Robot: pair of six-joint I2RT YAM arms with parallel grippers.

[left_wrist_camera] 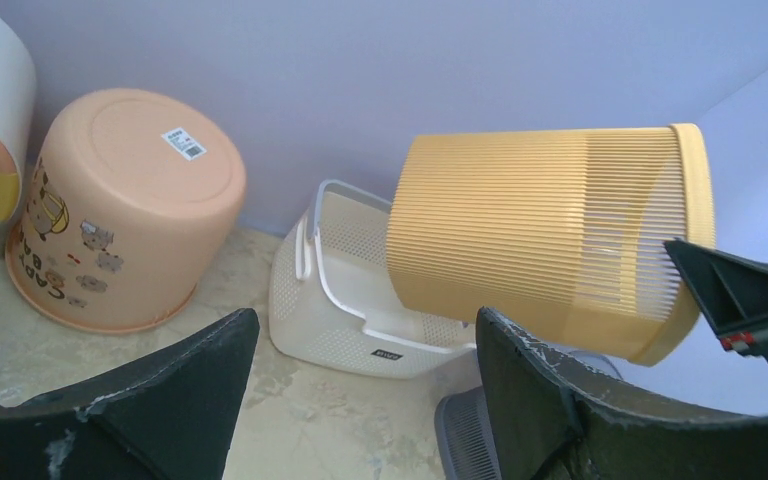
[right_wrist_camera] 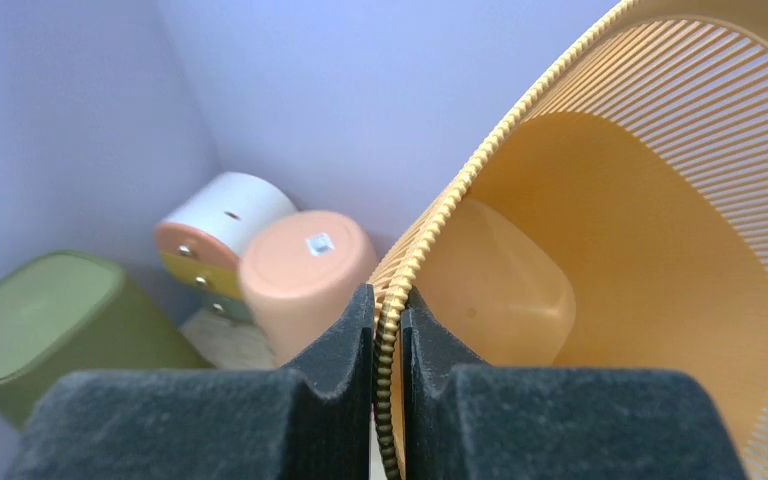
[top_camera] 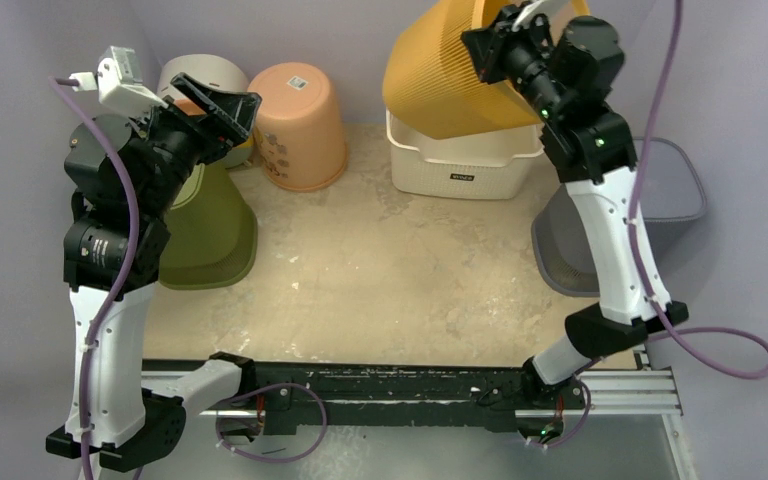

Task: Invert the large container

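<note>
Hanging in the air at the far right, the large yellow slatted container (top_camera: 440,70) lies about on its side, long axis running left to right, closed base to the left and open mouth to the right. The right gripper (right_wrist_camera: 388,300) has that mouth's rim pinched between its narrow-set fingers, one pad inside and one outside. The grip is therefore at the very end of the long axis, and the whole body sticks out leftward from the hand.

I judge that the flip turns on a further roll of that wrist, to bring the mouth down.

Directly under the container sits a white basket (top_camera: 460,170). Whether the container's lower side clears the basket or brushes it is hard to tell from these angles, so the swing may need height or a shift toward the bare middle of the table (top_camera: 380,280). A grey mesh bin (top_camera: 675,190) stands right of the arm.

Far left, the left gripper (left_wrist_camera: 365,320) hovers wide and empty above a green bin (top_camera: 210,230), well apart from the container. A peach bucket (top_camera: 300,125) stands upended beside it.
</note>
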